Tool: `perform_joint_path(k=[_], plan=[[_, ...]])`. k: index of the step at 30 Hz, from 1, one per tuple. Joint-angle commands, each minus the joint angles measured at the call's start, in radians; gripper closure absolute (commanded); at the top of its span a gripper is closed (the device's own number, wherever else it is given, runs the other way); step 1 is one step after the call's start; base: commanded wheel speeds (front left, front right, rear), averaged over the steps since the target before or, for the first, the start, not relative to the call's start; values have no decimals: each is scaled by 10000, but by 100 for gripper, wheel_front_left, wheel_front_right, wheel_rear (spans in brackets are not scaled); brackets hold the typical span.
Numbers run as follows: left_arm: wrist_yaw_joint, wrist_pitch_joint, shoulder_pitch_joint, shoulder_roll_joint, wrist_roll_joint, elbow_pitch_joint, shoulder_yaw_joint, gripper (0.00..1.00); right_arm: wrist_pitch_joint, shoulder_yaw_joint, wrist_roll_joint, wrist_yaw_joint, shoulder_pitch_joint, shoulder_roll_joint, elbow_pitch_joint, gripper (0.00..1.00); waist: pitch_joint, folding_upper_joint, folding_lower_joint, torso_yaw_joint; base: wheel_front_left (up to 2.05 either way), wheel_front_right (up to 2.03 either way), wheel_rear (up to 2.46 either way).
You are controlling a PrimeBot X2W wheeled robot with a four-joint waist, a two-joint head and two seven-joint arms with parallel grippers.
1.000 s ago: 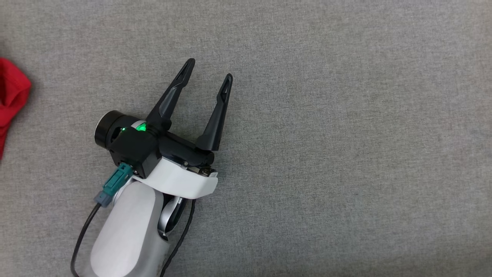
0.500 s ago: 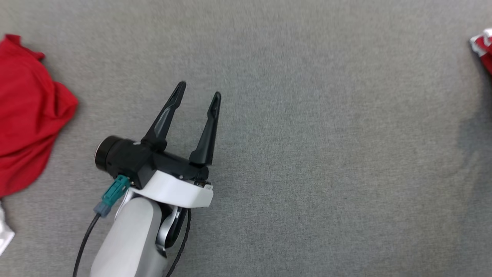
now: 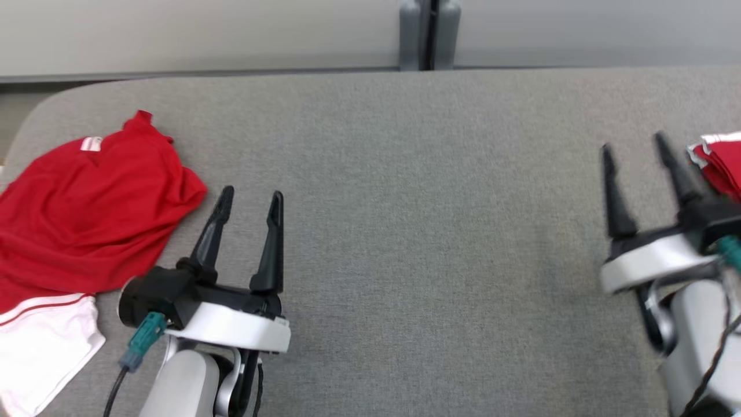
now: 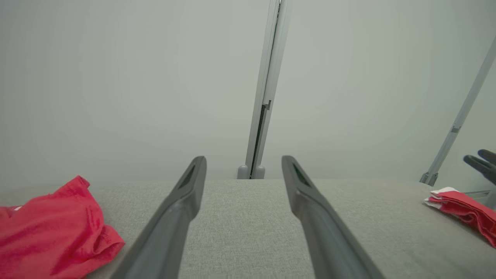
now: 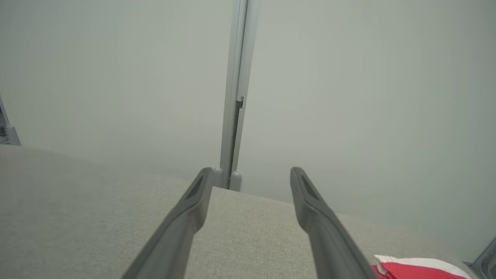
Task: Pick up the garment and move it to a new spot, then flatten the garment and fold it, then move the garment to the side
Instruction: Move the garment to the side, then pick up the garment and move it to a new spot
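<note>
We see the crumpled red cloth garment point(image 3: 87, 214) lying at the left of the grey fabric surface point(image 3: 434, 231), just beside our left hand point(image 3: 252, 194), whose fingers stand apart and empty. Our right hand point(image 3: 632, 143) is also spread and empty, near the folded red-and-white garment point(image 3: 721, 165) at the right edge.

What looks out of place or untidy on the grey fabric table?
The red cloth garment lies crumpled, unfolded, at the left end of the grey fabric table. The folded red-and-white cloth garment at the right edge looks neat. Nothing else stands out.
</note>
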Motion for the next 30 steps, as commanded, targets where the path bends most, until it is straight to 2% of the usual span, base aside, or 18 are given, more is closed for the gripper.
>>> perform_joint_path(k=[1,4,12,20,30], plan=[[-156,2,250,24,-38,37,-24,0,-26,254,-31,-5,476,148,-135,0,-504,0,0,307,0,0,0],[-257,2,606,33,58,250,12,0,-25,286,100,-5,1095,626,-373,0,-818,0,0,406,0,0,0],[-33,0,1256,28,36,454,91,0,-27,-163,-207,-4,2725,1379,-1371,0,-1294,0,0,517,0,0,0],[73,0,1608,30,72,388,126,0,-27,-462,162,-4,3566,1690,-1808,0,-1367,0,0,410,0,0,0],[111,2,1672,30,77,512,36,0,-28,-452,529,-4,3652,1726,-1862,0,-1371,0,0,351,0,0,0]])
